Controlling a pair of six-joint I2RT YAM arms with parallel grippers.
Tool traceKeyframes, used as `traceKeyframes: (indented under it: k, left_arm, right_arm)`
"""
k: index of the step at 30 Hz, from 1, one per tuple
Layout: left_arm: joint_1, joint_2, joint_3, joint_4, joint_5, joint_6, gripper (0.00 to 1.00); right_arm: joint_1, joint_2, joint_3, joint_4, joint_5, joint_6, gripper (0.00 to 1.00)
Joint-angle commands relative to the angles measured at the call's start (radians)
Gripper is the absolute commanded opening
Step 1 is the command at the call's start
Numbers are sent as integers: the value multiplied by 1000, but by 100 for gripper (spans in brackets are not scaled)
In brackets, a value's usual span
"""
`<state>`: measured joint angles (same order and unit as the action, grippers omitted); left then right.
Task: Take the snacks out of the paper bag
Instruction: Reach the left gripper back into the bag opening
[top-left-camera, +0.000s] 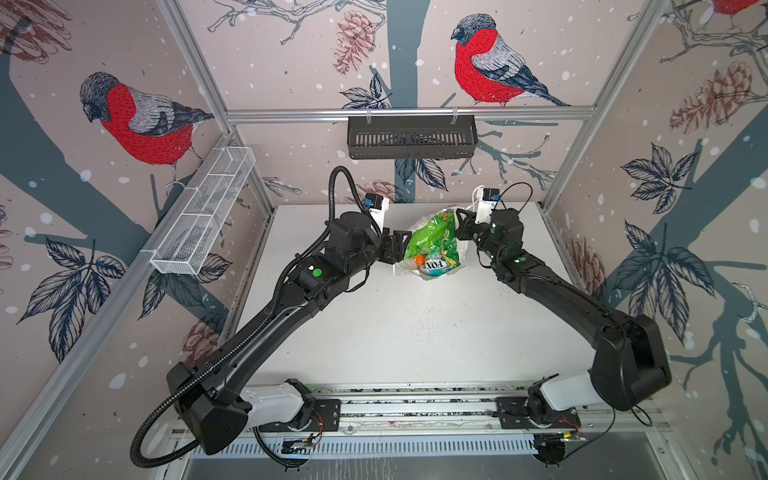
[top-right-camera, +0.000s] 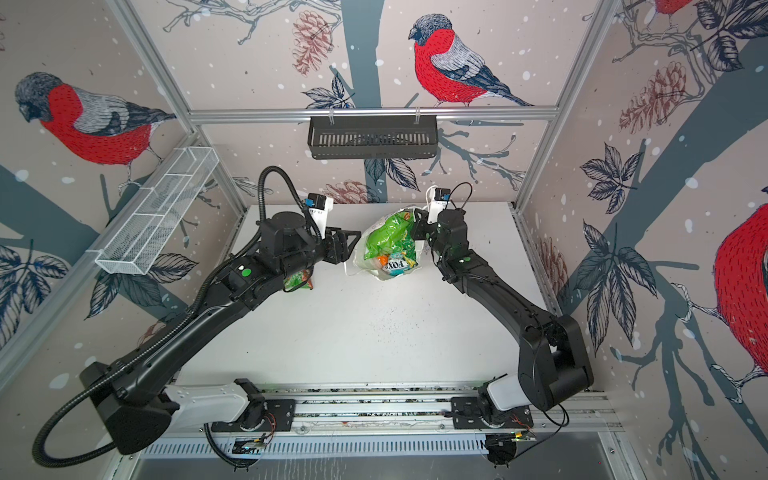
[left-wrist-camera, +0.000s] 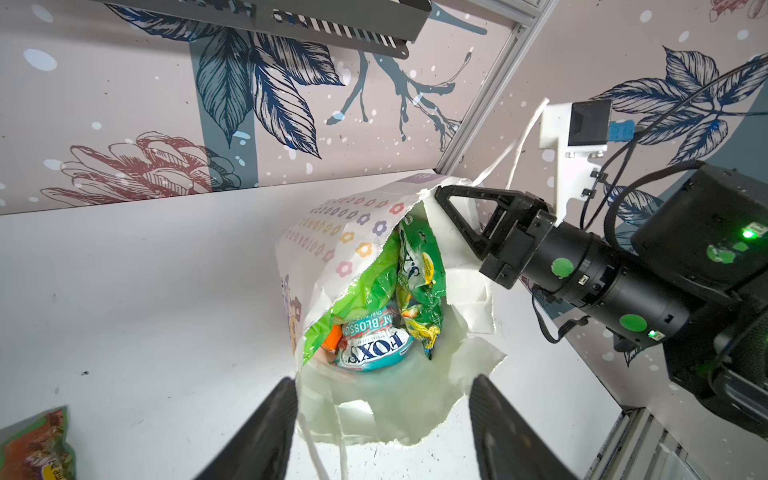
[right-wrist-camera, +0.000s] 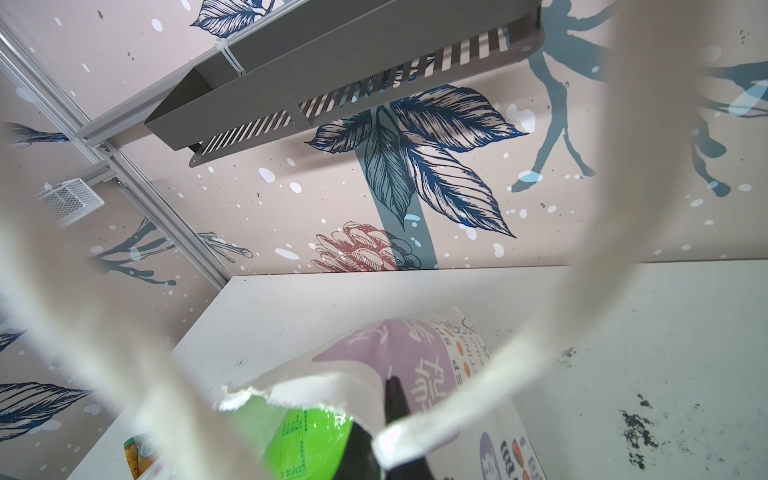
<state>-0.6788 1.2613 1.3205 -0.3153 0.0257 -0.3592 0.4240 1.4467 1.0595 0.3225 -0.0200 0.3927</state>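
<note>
Pinching paper bag (left-wrist-camera: 320, 249) rim: right end effector (left-wrist-camera: 439, 194) | spread alongside: left end effector (left-wrist-camera: 382, 380)

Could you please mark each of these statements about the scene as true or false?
1. The right gripper is shut on the paper bag's rim. True.
2. The left gripper holds a green packet. False: it is open and empty.
3. The paper bag is empty. False: snacks fill it, a teal packet among them.
4. One loose packet lies on the table outside the bag. True.
</note>
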Motion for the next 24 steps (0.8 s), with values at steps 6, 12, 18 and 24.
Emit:
traceKeyframes:
  k: [6, 12, 18, 24]
  left_arm:
    - [-33, 64, 23, 54, -48, 25, 68]
    - [-42, 109, 3, 92, -33, 21, 70]
    - [-48, 159, 13, 114, -5, 26, 70]
    - [-51, 191, -7, 164, -21, 27, 71]
  right_arm:
    - [0, -9, 10, 42, -24, 13, 0]
    - [-2, -8, 13, 39, -26, 13, 0]
    - [-1, -1, 18, 37, -31, 21, 0]
    - [-1, 27, 59, 2, -44, 20, 0]
